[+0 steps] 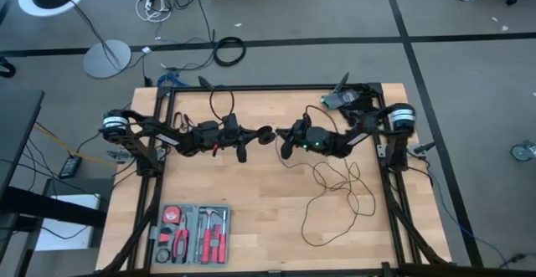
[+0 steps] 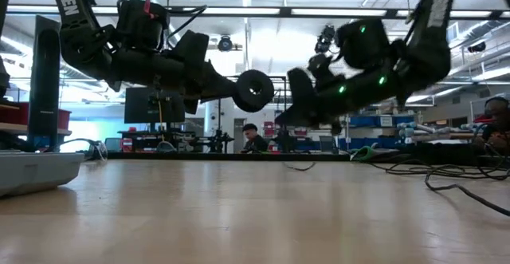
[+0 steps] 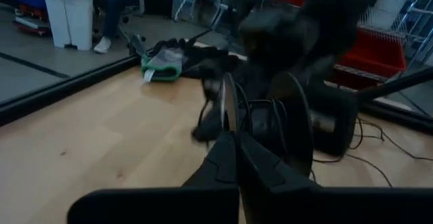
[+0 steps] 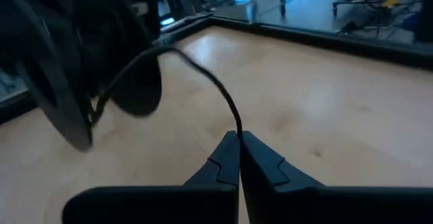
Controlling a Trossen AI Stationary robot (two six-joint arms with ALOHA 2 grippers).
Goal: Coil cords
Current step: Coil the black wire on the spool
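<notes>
Mid-coil! The left gripper (image 1: 254,135) is clamped on the two-flanged spool (image 2: 253,90), held aloft over mid-table. Just beside it, the right gripper (image 4: 238,143) pinches the thin black wire (image 4: 203,75), whose loose loops (image 1: 339,195) sprawl below. Next, probably: wrap that strand around the spool without losing tension. Readable: "OSSEN" on the left arm (image 2: 68,1).

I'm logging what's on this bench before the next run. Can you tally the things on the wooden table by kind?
Thin black wire in loose loops, with a round black two-flanged spool at its end: 1
Grey tray of red-handled hand tools: 1
Green and dark bundle at the far right corner: 1
Total: 3
</notes>
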